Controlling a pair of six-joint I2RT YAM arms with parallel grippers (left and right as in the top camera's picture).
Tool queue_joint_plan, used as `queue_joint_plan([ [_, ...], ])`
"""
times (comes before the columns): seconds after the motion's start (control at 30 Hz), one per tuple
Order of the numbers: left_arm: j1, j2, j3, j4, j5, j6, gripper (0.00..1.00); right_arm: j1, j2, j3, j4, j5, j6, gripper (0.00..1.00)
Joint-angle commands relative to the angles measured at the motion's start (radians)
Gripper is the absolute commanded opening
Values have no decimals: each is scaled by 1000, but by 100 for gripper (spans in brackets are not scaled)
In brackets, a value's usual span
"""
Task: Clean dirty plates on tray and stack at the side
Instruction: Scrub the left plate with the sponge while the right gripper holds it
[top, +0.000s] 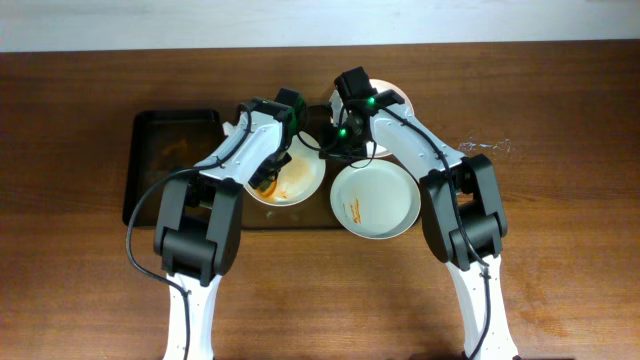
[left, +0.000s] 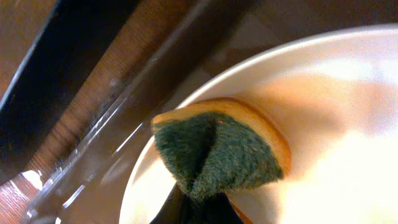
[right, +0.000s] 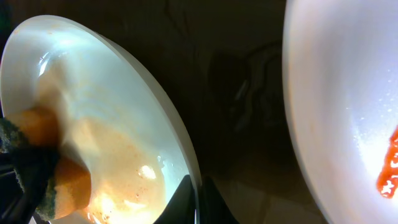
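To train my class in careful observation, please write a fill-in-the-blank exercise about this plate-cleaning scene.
1. The left gripper presses the sponge, whose scouring side is ____, onto the smeared plate.
2. The right gripper clamps that plate by its ____.
3. In all, the overhead view shows ____ plates.
Missing words: green; rim; three.

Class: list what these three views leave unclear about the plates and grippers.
Overhead: back plate mostly hidden under the right arm; its state unknown.
Left wrist: left gripper mostly behind the sponge, cut by the bottom edge.
Right wrist: right gripper cut by the bottom edge; whether it clamps the left plate is unclear.
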Motion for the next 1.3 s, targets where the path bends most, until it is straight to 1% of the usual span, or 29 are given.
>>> queue_joint_plan([
  [0.0, 6, 34, -35, 35, 131, 389, 0, -7, 4, 0, -3, 26, 5, 5],
  [0.03, 6, 34, -35, 58, 224, 569, 0, -7, 4, 0, -3, 26, 5, 5],
  [0.07, 6, 34, -35, 95, 388, 830, 0, -7, 4, 0, -3, 26, 5, 4],
  [0.1, 5, 34, -35, 109, 453, 935, 0, -7, 4, 0, -2, 26, 5, 5],
  [0.13, 5, 34, -35, 136, 547, 1110, 0, -7, 4, 0, 0, 26, 5, 4],
  [0.2, 5, 34, -35, 166, 587, 1219, 0, -7, 4, 0, 0, 26, 5, 5],
  [0.3, 5, 34, -35, 235, 584, 1217, 0, -7, 4, 0, 0, 26, 5, 4],
  [0.33, 8, 34, -35, 291, 575, 1172, 0, -7, 4, 0, 0, 26, 5, 4],
  [0.4, 8, 34, -35, 357, 467, 1008, 0, -7, 4, 0, 0, 26, 5, 5],
  [0.43, 8, 34, -35, 385, 362, 894, 0, -7, 4, 0, 0, 26, 5, 5],
  [0.47, 8, 34, -35, 399, 234, 760, 0, -7, 4, 0, 0, 26, 5, 4],
  [0.5, 8, 34, -35, 391, 98, 587, 0, -7, 4, 0, 0, 26, 5, 5],
  [0.53, 8, 34, -35, 371, 45, 494, 0, -7, 4, 0, 0, 26, 5, 5],
  [0.6, 7, 34, -35, 305, 25, 375, 0, -7, 4, 0, 0, 27, 5, 4],
  [0.63, 8, 34, -35, 262, 25, 343, 0, -7, 4, 0, 0, 26, 5, 4],
  [0.73, 7, 34, -35, 175, 29, 341, 0, -7, 4, 0, 0, 26, 5, 4],
  [0.77, 3, 34, -35, 153, 55, 341, 0, -7, 4, 0, 0, 26, 5, 4],
  [0.8, -5, 34, -35, 125, 115, 351, 0, -7, 4, 0, 0, 26, 5, 5],
  [0.83, -12, 34, -35, 122, 202, 460, 0, -7, 4, 0, 0, 26, 5, 5],
  [0.9, -14, 34, -35, 165, 252, 573, 0, -7, 4, 0, 0, 26, 5, 5],
  [0.93, -13, 34, -35, 194, 323, 679, 0, -7, 4, 0, 0, 26, 5, 5],
  [0.97, -13, 34, -35, 213, 379, 761, 0, -7, 4, 0, 0, 26, 5, 5],
  [1.0, -13, 34, -35, 229, 430, 828, 0, -7, 4, 0, 0, 26, 5, 5],
  [1.03, -13, 34, -35, 246, 452, 871, 0, -7, 4, 0, 0, 26, 5, 5],
  [1.1, -13, 34, -35, 277, 440, 871, 0, -7, 4, 0, 0, 26, 5, 4],
  [1.17, -13, 34, -35, 304, 360, 870, 0, -7, 4, 0, 1, 26, 5, 5],
  [1.2, -13, 34, -35, 331, 296, 857, 0, -7, 4, 0, 1, 26, 5, 4],
  [1.23, -13, 34, -35, 345, 229, 761, 0, -7, 4, 0, 1, 27, 5, 5],
  [1.27, -13, 34, -35, 348, 192, 692, 0, -7, 4, 0, 1, 27, 5, 4],
])
